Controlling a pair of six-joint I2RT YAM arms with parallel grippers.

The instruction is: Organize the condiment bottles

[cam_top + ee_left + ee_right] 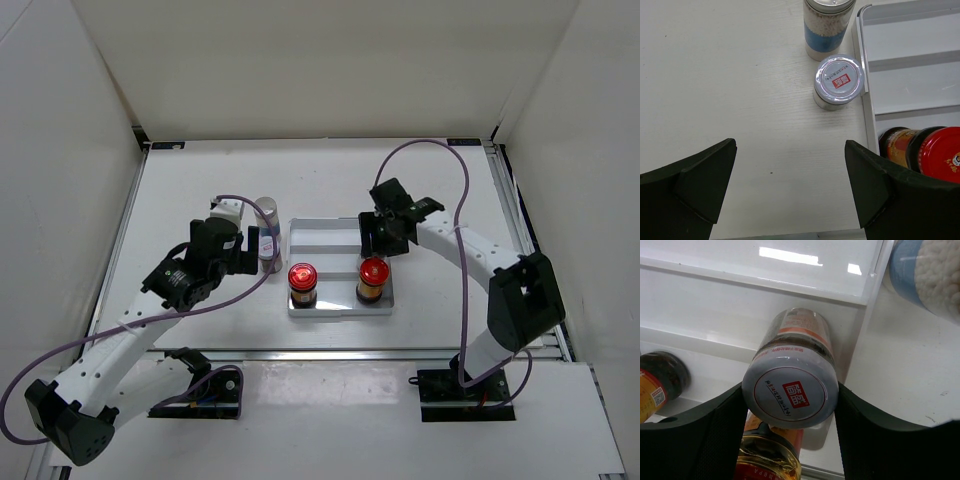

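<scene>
My right gripper (790, 395) is shut on a short jar with a white printed lid (792, 390) and holds it on the right end of the white stepped tray (765, 295). It stands just behind a red-capped amber jar (767, 462), which also shows in the top view (371, 276). A second red-capped jar (302, 281) stands at the tray's front left. My left gripper (790, 170) is open and empty over bare table. Ahead of it stand the other white-lidded jar (839, 81) and a silver-capped blue-label bottle (826, 27), both just left of the tray. Another blue-label bottle (925, 275) stands right of the tray.
The tray's (325, 238) back step holds nothing. White walls enclose the table on three sides. The table's left edge rail (125, 230) and right edge rail (510, 200) lie beyond the arms.
</scene>
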